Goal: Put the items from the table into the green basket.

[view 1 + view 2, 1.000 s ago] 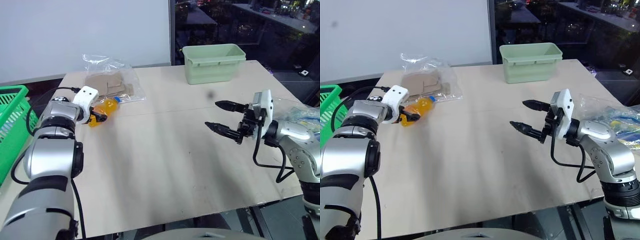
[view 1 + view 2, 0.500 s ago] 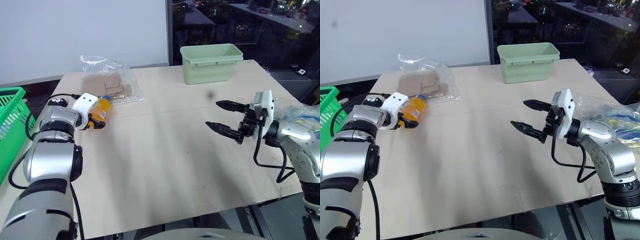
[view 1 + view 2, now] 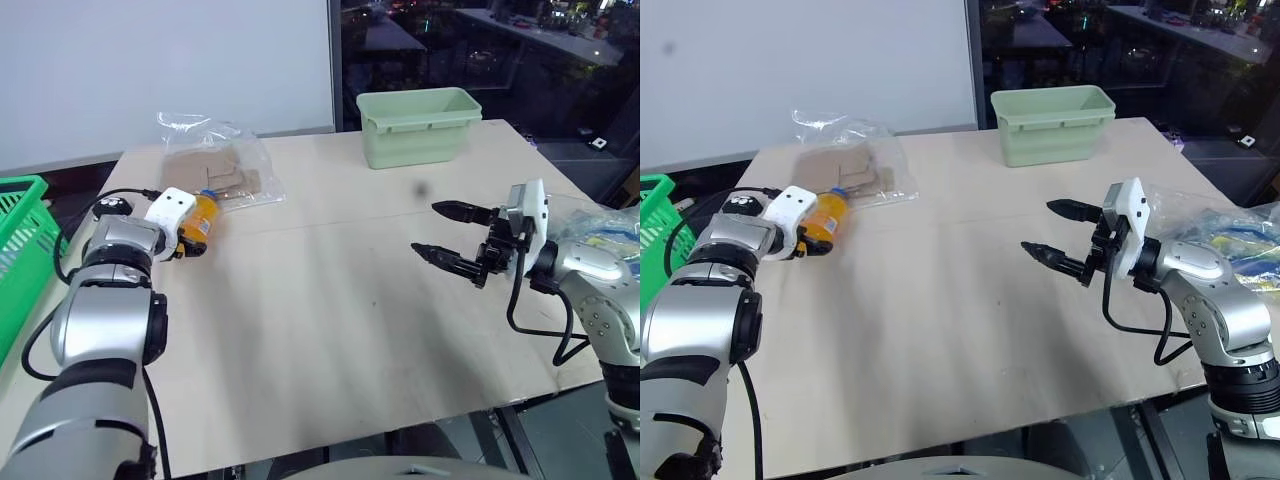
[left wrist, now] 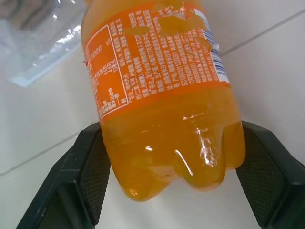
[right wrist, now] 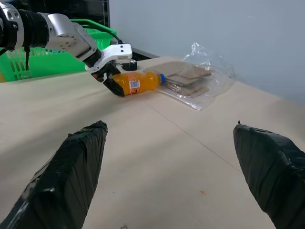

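Left gripper (image 4: 169,191) closed on the base end of the bottle (image 3: 199,219), one pad on each side of the orange body, pads (image 4: 93,174) touching the plastic. Bottle lying on its side on the table (image 3: 330,330), near the left edge, long axis running away from the gripper toward the cardboard bag (image 3: 215,165), blue cap end just beside that bag. So: grip across the short axis, at the bottom of the bottle, cap pointing away from the wrist.

Green basket (image 3: 18,230) off the table's left edge, beside the left arm and well apart from the right one. Left arm clearly the nearer for the carry; probably a lift, then a swing outward to the left, with the far cap end free to sag or swing since the hold is at one end only.

Right gripper (image 3: 450,240) spread wide, holding nothing, hovering over bare table on the right side. Crinkly bag (image 3: 1230,245) behind that arm at the right edge. Pale tub (image 3: 415,125) at the far side, not the target.
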`<state>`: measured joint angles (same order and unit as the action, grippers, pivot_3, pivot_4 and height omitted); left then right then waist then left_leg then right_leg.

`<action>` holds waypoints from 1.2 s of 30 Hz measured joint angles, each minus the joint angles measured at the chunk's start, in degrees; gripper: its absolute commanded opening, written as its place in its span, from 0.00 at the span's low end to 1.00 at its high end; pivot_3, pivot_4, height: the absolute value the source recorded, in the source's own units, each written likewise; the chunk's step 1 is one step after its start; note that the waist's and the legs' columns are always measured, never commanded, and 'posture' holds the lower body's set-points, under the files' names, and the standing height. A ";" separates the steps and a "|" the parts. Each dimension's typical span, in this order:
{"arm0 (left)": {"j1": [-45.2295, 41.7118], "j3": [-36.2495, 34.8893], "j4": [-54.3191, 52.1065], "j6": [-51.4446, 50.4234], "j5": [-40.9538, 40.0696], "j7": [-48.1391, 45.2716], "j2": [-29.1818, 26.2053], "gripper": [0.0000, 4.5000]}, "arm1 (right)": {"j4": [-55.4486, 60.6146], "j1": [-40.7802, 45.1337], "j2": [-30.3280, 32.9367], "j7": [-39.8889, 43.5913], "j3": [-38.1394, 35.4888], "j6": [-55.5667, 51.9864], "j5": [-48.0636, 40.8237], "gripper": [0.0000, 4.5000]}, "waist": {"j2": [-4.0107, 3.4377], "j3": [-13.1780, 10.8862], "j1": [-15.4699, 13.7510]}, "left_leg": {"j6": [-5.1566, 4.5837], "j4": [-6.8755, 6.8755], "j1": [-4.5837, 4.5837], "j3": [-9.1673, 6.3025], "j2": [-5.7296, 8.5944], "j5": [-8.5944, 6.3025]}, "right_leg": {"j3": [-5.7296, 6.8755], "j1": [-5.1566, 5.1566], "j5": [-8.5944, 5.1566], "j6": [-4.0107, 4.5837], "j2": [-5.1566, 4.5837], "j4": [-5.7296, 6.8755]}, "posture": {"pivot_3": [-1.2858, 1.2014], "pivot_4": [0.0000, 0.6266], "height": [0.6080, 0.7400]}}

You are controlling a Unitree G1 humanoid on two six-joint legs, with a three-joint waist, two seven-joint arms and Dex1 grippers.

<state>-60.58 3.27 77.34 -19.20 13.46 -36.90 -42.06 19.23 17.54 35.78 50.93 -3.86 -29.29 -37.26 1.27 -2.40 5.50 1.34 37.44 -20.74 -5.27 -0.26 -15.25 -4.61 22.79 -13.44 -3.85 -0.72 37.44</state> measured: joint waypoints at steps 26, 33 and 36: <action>16.53 -23.72 -16.03 11.70 -12.87 28.00 -21.45 0.70 | -0.19 11.04 -3.42 3.72 -1.08 -7.69 -14.19 1.00 | 0.74 0.00 -0.80 | 0.01 -0.02 -0.35 -0.13 0.05 0.00 | 0.18 0.55 0.16 0.26 -0.18 0.42 | 0.55 0.00 1.00; 23.26 -27.68 -13.49 13.43 -13.85 31.10 -29.35 0.70 | 0.28 14.81 -3.95 5.07 -1.03 -14.80 -24.67 1.00 | 0.64 -0.07 -5.28 | 0.02 -0.03 -0.29 -0.13 0.06 0.01 | 0.31 0.49 0.15 0.28 -0.19 0.44 | 0.56 0.00 1.00; 25.45 -27.98 -12.38 13.85 -14.29 31.04 -29.58 0.70 | 0.25 16.06 -4.47 5.16 -0.88 -15.52 -25.68 1.00 | 0.71 -0.03 -6.80 | 0.04 -0.02 -0.17 -0.13 0.02 0.03 | 0.36 0.35 0.14 0.28 -0.16 0.44 | 0.56 0.00 1.00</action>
<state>-35.14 -24.71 64.97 -5.35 -0.83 -5.86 -71.64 19.48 33.60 31.31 56.09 -4.74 -44.82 -62.95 1.98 -2.43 -1.30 1.38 37.42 -20.91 -5.40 -0.24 -15.22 -4.25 23.14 -13.30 -3.58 -0.88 37.88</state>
